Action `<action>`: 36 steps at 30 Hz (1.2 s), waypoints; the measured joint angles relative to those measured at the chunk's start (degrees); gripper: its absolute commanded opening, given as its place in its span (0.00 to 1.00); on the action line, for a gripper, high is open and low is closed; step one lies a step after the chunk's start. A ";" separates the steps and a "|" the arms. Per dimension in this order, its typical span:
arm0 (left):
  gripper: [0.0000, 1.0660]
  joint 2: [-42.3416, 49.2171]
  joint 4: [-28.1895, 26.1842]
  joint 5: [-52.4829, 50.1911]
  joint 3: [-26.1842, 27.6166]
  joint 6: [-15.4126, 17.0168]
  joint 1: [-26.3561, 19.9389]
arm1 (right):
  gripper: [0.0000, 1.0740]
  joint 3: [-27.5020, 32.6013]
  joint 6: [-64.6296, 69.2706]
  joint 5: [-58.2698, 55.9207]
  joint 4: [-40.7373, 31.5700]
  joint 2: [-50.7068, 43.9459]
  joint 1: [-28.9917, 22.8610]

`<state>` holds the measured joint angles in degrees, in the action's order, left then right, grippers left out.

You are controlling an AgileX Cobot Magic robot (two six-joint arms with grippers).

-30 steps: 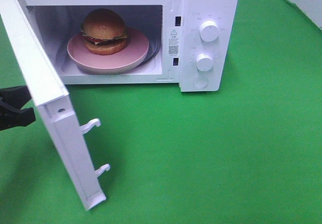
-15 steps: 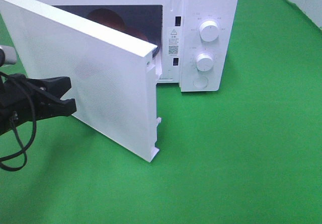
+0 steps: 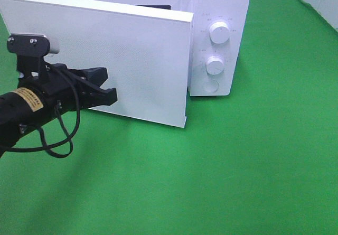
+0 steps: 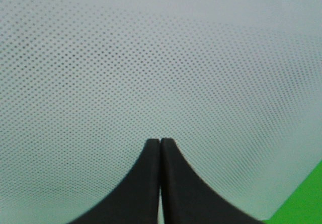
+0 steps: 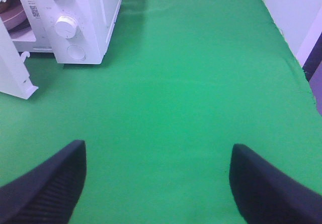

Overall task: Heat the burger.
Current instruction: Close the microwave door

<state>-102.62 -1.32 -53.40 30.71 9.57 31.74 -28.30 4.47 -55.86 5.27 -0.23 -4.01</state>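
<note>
1. Left of the microwave point(image 3: 232, 13), the left arm point(image 3: 21, 113) reaches in toward the appliance. It carries a grey camera block point(image 3: 29, 44) and a looping black cable point(image 3: 58, 148).
2. At the microwave's front, the left gripper point(image 3: 110, 85) is closed and holds nothing. In the left wrist view its two dark fingers point(image 4: 143, 183) lie flat against each other. Their tips meet the dotted white outer face of the door point(image 3: 132, 60).
3. Hinged at the microwave's left side, the door stands slightly ajar, and its free edge sits a little forward of the microwave's front.
4. Behind the door we can see only the edge of the burger. Through the gap, the right wrist view shows only part of the pink plate point(image 5: 11, 21) and the burger's edge on it inside the microwave's cavity.
5. On the microwave's right-hand panel we see an upper knob point(image 3: 219, 32), a lower knob point(image 3: 215, 65) and a round button point(image 3: 210, 87) beneath them.
6. Right of the microwave and well apart from it, the right gripper point(image 5: 157, 153) shows only in its own wrist view. Its jaws are spread wide with nothing between them, over the green cloth point(image 3: 237, 166) that the microwave stands on.
</note>
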 measured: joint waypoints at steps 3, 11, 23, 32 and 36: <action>0.00 -1.15 -1.09 1.55 3.09 0.00 1.09 | 0.70 0.00 0.00 0.00 0.06 0.00 0.00; 0.00 -3.84 -2.23 4.24 9.57 0.00 2.12 | 0.70 0.00 0.00 0.00 0.06 0.00 0.00; 0.00 -9.11 -2.29 9.34 20.57 0.00 2.12 | 0.70 0.00 0.00 0.00 0.06 0.00 0.00; 0.00 -12.83 0.63 12.72 26.13 0.00 3.27 | 0.70 0.00 0.00 0.00 0.06 0.00 0.00; 0.00 -13.87 0.86 13.64 27.67 -0.11 3.38 | 0.70 0.00 0.00 0.00 0.06 0.00 0.00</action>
<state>-116.48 -0.46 -39.76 58.38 9.45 35.12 -28.30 4.47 -55.86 5.33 -0.23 -4.01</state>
